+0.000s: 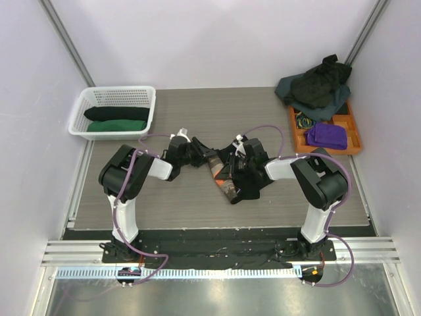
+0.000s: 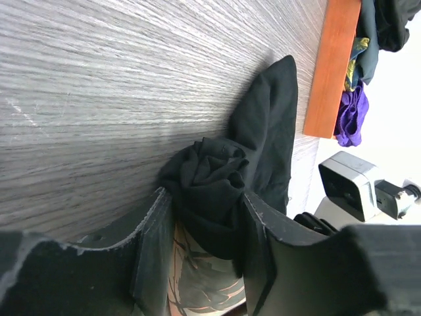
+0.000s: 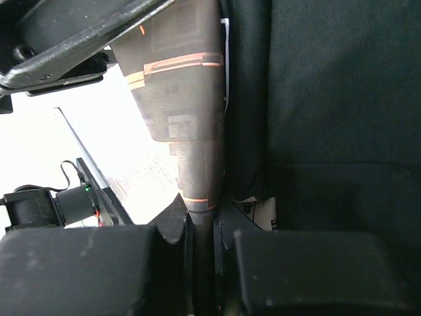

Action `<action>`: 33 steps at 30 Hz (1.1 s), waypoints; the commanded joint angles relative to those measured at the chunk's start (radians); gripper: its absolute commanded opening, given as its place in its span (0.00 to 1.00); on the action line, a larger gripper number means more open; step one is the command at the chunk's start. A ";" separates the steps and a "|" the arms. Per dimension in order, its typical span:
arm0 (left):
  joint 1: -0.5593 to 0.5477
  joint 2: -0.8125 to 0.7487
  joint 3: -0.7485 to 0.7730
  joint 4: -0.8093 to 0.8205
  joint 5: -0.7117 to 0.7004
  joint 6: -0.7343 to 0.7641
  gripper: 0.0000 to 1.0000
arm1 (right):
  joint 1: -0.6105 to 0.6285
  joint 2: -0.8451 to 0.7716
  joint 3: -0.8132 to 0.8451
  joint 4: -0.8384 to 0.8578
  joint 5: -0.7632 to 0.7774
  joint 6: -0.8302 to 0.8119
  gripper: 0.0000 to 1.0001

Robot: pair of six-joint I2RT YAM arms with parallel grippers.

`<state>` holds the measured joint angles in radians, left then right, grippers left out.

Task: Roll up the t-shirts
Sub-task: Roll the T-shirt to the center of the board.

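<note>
Table (image 1: 197,105): grey wood-grain top, grain running left to right, pale walls on three sides.

Far left corner: white plastic basket (image 1: 84,100), slotted sides, rectangular, set at a slight angle.

Far right: orange tray (image 1: 356,125), shallow, split into compartments. Crumpled purple cloth (image 1: 327,135) lies in a near compartment. Small tangled item (image 1: 304,121), yellow, green and blue, lies in the compartment left of it; too small to identify.

Near edge: silver metal rail (image 1: 66,253) runs the table's width.

Left wrist view: tray wall (image 2: 332,66) edge-on, purple cloth (image 2: 352,112) showing above it.

No text, label or number is readable.
</note>
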<state>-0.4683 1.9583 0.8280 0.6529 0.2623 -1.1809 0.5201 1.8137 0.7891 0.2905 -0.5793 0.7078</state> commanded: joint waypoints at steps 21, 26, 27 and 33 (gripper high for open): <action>-0.001 -0.016 0.017 -0.016 -0.126 0.116 0.31 | 0.006 -0.178 -0.094 -0.195 0.033 -0.053 0.50; -0.009 -0.041 0.023 -0.056 -0.139 0.135 0.31 | 0.009 -0.270 -0.103 -0.316 0.084 -0.105 0.56; -0.010 -0.050 0.026 -0.073 -0.143 0.138 0.31 | 0.012 -0.278 -0.106 -0.321 0.085 -0.108 0.55; -0.030 -0.071 0.040 -0.116 -0.172 0.155 0.31 | 0.038 -0.333 -0.119 -0.356 0.121 -0.110 0.42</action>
<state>-0.4946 1.9305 0.8360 0.5804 0.1741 -1.0767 0.5396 1.5299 0.6880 0.0147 -0.4789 0.6224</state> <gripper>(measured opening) 0.312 0.499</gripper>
